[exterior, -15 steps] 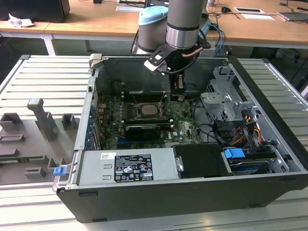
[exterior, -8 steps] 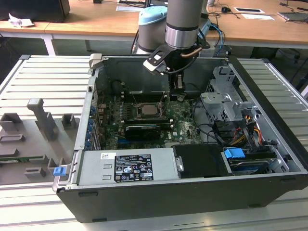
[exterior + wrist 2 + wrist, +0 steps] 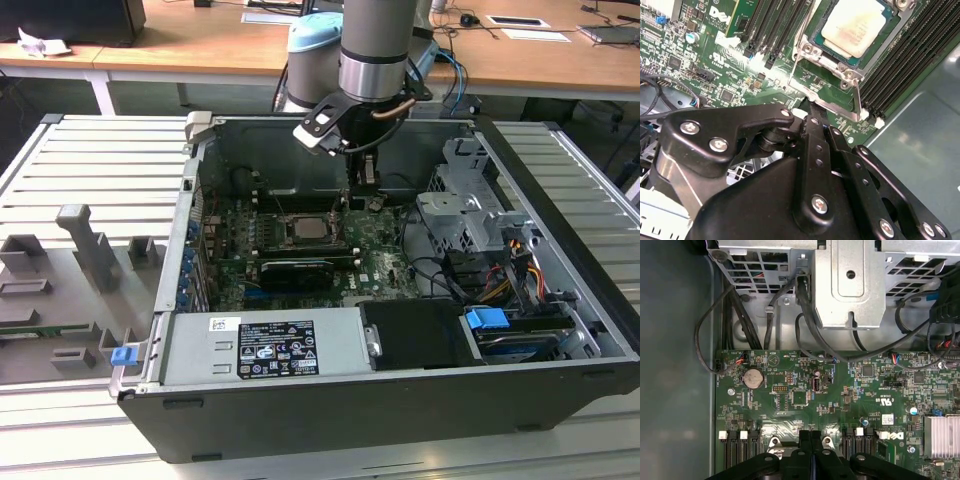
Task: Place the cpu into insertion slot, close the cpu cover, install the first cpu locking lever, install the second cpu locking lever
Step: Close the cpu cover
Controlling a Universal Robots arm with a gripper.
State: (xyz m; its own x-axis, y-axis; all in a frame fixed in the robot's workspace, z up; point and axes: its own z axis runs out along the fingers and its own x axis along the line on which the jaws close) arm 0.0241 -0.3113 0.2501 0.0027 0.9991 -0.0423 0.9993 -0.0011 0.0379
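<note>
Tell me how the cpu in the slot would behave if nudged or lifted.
The cpu looks thin, flat and rigid, so probably stiff and unlikely to roll. Its smooth metal face may be slippery. Seated in the insertion slot, it likely resists sideways pushes.

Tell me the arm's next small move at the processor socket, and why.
Probably press the black gripper down slightly. Its fingers are shut, with the tips at the lip of the dull silver square-windowed cpu cover, which seems to stand open beside the pale silvery square cpu; whether they touch it is unclear.
</note>
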